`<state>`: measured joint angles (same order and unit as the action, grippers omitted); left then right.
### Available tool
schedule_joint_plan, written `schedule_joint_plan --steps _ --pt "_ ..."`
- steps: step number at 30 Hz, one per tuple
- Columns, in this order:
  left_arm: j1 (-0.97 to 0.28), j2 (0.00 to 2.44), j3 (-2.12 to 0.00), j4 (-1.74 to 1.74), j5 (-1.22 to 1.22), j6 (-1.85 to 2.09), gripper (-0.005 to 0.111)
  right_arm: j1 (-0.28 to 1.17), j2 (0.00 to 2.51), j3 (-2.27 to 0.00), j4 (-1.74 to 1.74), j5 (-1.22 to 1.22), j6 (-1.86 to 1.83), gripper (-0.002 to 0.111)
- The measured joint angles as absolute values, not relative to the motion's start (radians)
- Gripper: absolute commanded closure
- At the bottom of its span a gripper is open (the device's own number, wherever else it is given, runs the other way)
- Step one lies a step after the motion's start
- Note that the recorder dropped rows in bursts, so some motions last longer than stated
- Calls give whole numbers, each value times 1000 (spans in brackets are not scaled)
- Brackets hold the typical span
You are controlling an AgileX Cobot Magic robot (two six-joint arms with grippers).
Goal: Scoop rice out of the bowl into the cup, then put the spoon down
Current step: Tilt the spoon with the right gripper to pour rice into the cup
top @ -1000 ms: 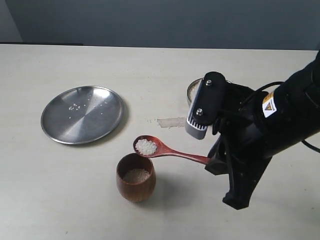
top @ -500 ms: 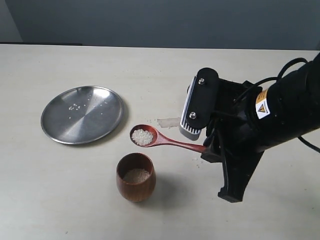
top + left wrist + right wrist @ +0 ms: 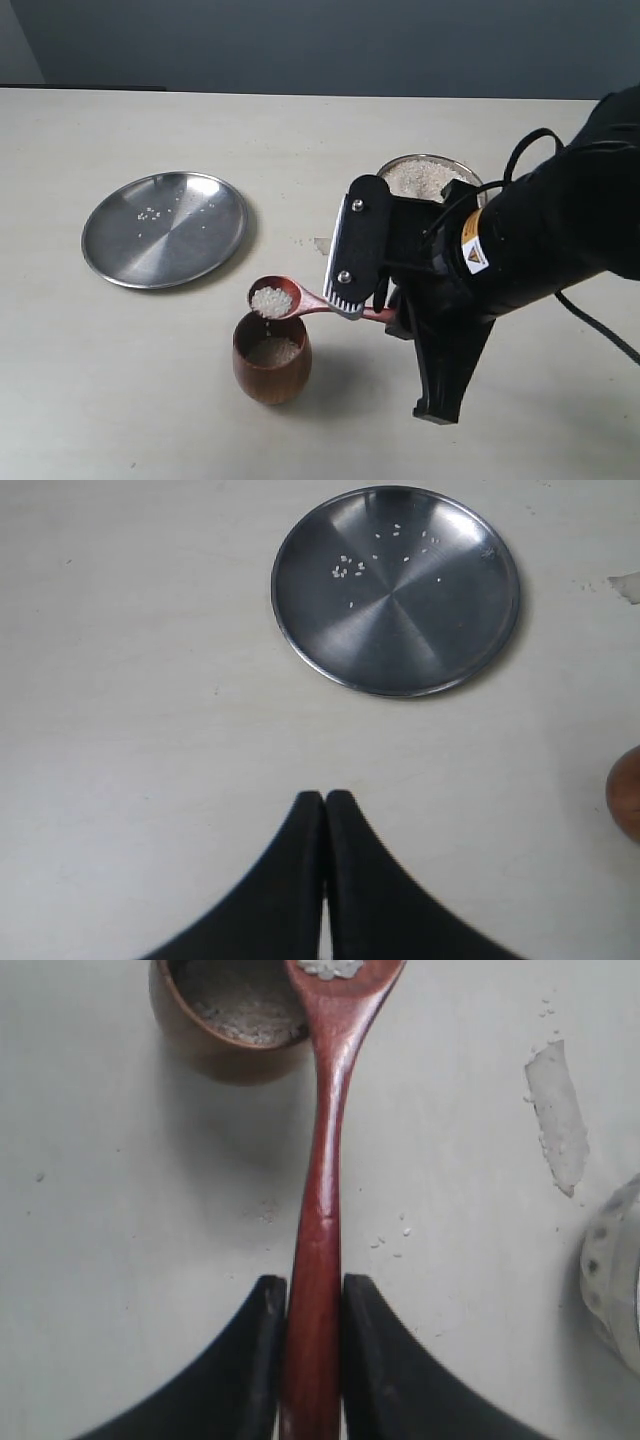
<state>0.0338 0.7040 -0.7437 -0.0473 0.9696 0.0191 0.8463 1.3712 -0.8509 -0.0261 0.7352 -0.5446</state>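
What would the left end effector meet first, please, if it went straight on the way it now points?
Probably the steel plate, beyond bare table; depth is unclear, so the table may come first.

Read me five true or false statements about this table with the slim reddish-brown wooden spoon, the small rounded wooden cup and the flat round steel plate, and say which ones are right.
1. The slim reddish-brown wooden spoon is clamped between the jaws of the right gripper. True.
2. The spoon's oval end is empty. False: it carries a small heap of white rice.
3. The small rounded reddish-brown wooden cup has rice inside. True.
4. The left gripper is open. False: its jaws are pressed together with nothing between them.
5. The flat round steel plate has no grains on it. False: a few loose grains lie on it.
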Motion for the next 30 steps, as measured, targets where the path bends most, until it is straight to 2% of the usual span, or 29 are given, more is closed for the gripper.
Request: schedule_joint_plan --steps 9,17,30 --pt "34 704 -744 -47 970 19 106 853 1384 -851 -111 733 -519 109" --pt "34 704 -744 -47 970 19 106 935 1384 -851 -308 766 -422 109" --pt "34 704 -744 -47 970 19 106 935 1384 -851 -330 774 -392 109"
